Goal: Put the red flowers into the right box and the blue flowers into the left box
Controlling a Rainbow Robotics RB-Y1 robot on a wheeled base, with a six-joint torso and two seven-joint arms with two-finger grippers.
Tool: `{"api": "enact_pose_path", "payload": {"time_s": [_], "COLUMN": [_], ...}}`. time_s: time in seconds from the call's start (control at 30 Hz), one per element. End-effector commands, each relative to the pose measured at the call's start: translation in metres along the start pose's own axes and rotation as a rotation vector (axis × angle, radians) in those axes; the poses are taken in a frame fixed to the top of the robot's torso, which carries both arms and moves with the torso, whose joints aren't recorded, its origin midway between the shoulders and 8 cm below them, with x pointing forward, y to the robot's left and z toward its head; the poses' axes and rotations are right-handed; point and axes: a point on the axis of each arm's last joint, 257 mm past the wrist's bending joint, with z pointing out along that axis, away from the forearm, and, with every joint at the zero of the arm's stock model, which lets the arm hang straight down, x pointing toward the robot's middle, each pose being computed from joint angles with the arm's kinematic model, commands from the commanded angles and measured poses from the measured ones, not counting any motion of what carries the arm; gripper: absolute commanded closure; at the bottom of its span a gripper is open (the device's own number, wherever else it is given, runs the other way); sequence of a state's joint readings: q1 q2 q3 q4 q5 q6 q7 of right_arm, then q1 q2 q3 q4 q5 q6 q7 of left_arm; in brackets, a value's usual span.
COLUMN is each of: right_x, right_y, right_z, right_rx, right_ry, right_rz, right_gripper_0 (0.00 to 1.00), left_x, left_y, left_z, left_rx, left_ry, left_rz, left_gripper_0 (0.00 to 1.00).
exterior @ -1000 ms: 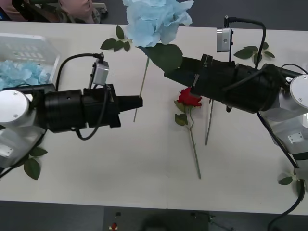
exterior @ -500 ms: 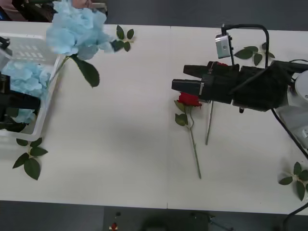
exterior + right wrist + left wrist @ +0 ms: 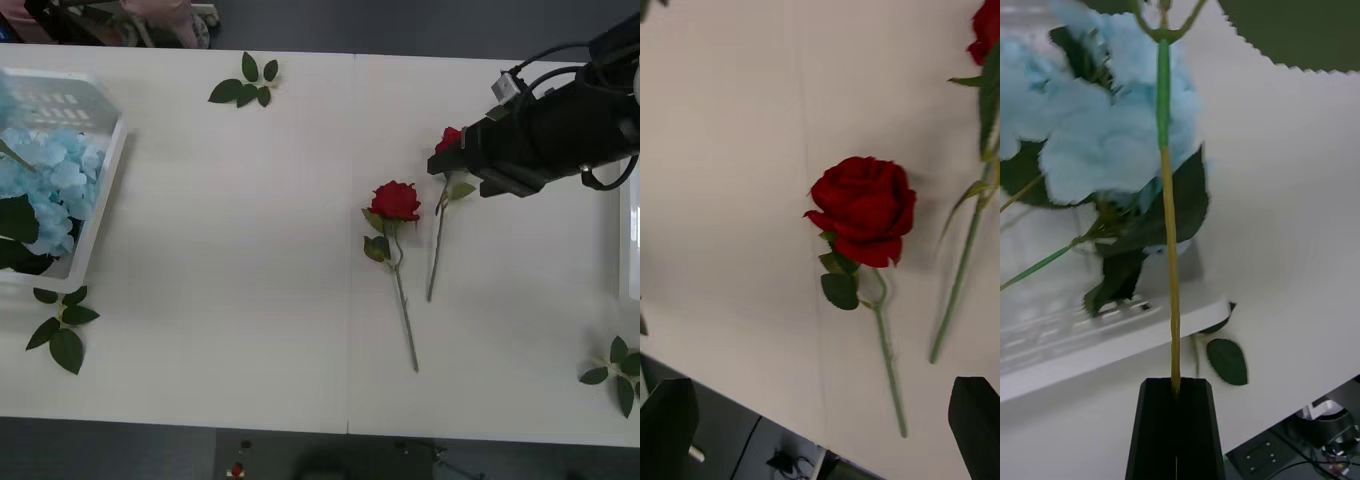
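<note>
My left gripper [image 3: 1175, 420] is shut on the thin stem [image 3: 1169, 225] of a blue flower, which hangs over the rim of the left box [image 3: 1112, 337]. Several blue flowers [image 3: 55, 185] lie in this white slotted box [image 3: 105, 175] at the table's left edge. Two red flowers lie on the table. One has its head [image 3: 396, 200] at centre right. The other's head [image 3: 450, 137] is just under my right gripper [image 3: 442, 160]. The right wrist view has the nearer rose [image 3: 863, 206] ahead of the open right gripper [image 3: 820, 431]. A pale edge of the right box [image 3: 632, 240] is at far right.
Loose green leaf sprigs lie at the back of the table [image 3: 245, 85], at the front left below the basket [image 3: 62, 328] and at the front right corner [image 3: 615, 372]. The rose stems [image 3: 404, 310] point toward the table's front edge.
The left arm has swung left with the blue flower, from mid-table to over the basket. The right arm has drawn back to the right, uncovering the second rose.
</note>
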State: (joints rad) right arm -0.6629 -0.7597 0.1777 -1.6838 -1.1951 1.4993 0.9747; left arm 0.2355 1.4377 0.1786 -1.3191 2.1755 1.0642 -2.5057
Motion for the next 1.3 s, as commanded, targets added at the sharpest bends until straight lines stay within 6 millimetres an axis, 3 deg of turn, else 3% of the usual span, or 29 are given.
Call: {"api": "enact_pose_path", "payload": {"time_s": [0.03,0.1,0.2,0.27,0.4,0.6,0.63,0.67,0.7,0.73,0.83,0.9,0.97,1.13,1.17,1.3], "right_x": [-0.023,-0.033,-0.042,-0.049,-0.062,-0.072,-0.074,-0.076,-0.076,-0.076,-0.074,-0.071,-0.069,-0.063,-0.064,-0.058], "right_y": [0.014,-0.004,-0.028,-0.047,-0.068,-0.096,-0.097,-0.099,-0.102,-0.103,-0.108,-0.108,-0.108,-0.107,-0.105,-0.111], "right_z": [0.001,0.006,0.016,0.03,0.047,0.065,0.068,0.072,0.073,0.077,0.088,0.097,0.104,0.116,0.117,0.123], "right_rx": [0.071,0.158,0.242,0.287,0.32,0.387,0.39,0.397,0.402,0.407,0.417,0.412,0.408,0.409,0.405,0.428], "right_ry": [-0.026,-0.042,-0.071,-0.092,-0.14,-0.19,-0.2,-0.209,-0.211,-0.215,-0.214,-0.207,-0.205,-0.179,-0.18,-0.166], "right_rz": [0.077,0.119,0.154,0.188,0.208,0.211,0.206,0.203,0.203,0.2,0.192,0.188,0.176,0.109,0.103,0.077], "right_gripper_0": [0.04,0.04,0.05,0.04,0.04,0.04,0.04,0.04,0.04,0.04,0.04,0.05,0.05,0.05,0.04,0.05], "left_x": [0.008,0.014,0.02,0.025,0.033,0.039,0.038,0.035,0.036,0.034,0.027,0.015,-0.011,-0.082,-0.108,-0.156], "left_y": [0.042,0.066,0.08,0.101,0.133,0.147,0.148,0.148,0.149,0.149,0.146,0.139,0.121,0.039,0.013,-0.051], "left_z": [-0.01,-0.017,-0.024,-0.03,-0.043,-0.049,-0.049,-0.049,-0.049,-0.05,-0.048,-0.046,-0.039,-0.04,-0.045,-0.041], "left_rx": [-0.139,-0.216,-0.257,-0.335,-0.456,-0.508,-0.51,-0.514,-0.515,-0.517,-0.512,-0.496,-0.451,-0.205,-0.143,-0.012], "left_ry": [0.023,0.031,0.037,0.048,0.065,0.099,0.102,0.1,0.102,0.1,0.097,0.087,0.053,-0.057,-0.112,-0.229], "left_rz": [0.051,0.058,0.042,0.059,0.069,0.031,0.035,0.041,0.041,0.046,0.063,0.085,0.117,0.126,0.145,0.227], "left_gripper_0": [1.0,1.0,1.0,1.0,1.0,0.97,0.93,0.69,0.59,0.38,0.18,0.13,0.13,0.14,0.14,0.13]}}
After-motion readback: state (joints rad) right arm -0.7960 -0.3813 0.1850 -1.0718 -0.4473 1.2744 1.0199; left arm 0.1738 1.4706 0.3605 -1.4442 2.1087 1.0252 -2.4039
